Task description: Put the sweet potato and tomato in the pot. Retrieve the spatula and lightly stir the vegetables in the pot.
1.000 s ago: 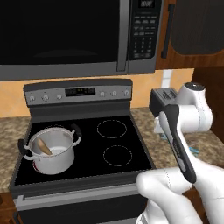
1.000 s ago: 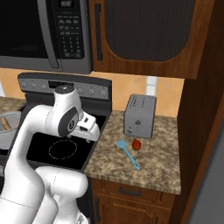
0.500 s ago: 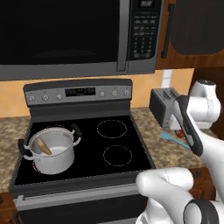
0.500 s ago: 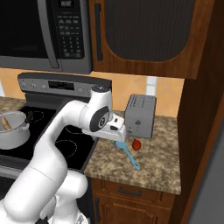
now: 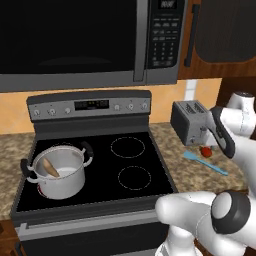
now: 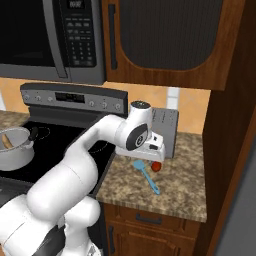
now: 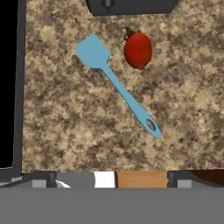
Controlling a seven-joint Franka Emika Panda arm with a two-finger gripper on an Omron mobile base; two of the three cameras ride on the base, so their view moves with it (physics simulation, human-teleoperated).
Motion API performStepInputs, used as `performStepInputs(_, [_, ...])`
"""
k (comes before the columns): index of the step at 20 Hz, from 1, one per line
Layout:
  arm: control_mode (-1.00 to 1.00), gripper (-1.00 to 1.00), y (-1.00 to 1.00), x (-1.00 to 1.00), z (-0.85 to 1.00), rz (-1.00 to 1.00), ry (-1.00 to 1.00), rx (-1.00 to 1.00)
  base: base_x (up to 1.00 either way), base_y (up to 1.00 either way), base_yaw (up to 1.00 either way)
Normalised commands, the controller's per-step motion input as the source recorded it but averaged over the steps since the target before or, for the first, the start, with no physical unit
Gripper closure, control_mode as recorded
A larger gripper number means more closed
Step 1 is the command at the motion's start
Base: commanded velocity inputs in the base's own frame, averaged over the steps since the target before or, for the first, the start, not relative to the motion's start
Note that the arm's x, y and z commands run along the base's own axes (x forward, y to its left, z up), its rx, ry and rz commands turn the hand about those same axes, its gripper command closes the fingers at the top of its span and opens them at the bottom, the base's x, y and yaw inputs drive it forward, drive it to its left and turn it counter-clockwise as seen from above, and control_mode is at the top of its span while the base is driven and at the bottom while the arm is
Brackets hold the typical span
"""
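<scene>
The gripper (image 6: 152,156) hung over the granite counter (image 7: 65,131) with its jaws spread wide and nothing between them; the fingertips themselves were not clearly visible in the hand view. Directly below the hand lay the spatula (image 7: 116,85), flat on the counter, its broad blade toward the toaster (image 7: 131,5) and its handle, ending in a small hanging hole, running away from it at a slant. Just beside the blade, apart from it, rested the tomato (image 7: 138,49), its green stem end turned toward the toaster. In the right base view the spatula (image 6: 146,175) and tomato (image 6: 156,166) appeared just under and in front of the hand, before the toaster (image 6: 165,131). In the left base view the tomato (image 5: 205,151) sat close to the toaster (image 5: 191,121), with the spatula (image 5: 205,163) nearer the counter's front edge. Well away from the hand, on the stove (image 5: 95,170), stood the pot (image 5: 59,172) on the front burner farthest from the toaster, with the sweet potato (image 5: 50,168) leaning inside it.
</scene>
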Motion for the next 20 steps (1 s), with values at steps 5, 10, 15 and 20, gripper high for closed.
performStepInputs(5, [-1.00,-1.00,-0.37,0.52,-0.32,0.03,0.00,0.00,0.00,0.00,0.00])
performStepInputs(10, [-1.00,-1.00,-0.24,0.55,-0.31,0.02,0.00,0.00,0.00,0.00,0.00])
performStepInputs(15, [-1.00,-1.00,-0.09,0.55,-0.32,0.02,0.00,0.00,0.00,0.00,0.00])
performStepInputs(20, [-1.00,-1.00,-0.04,0.44,-0.40,0.03,0.00,0.00,0.00,0.00,0.00])
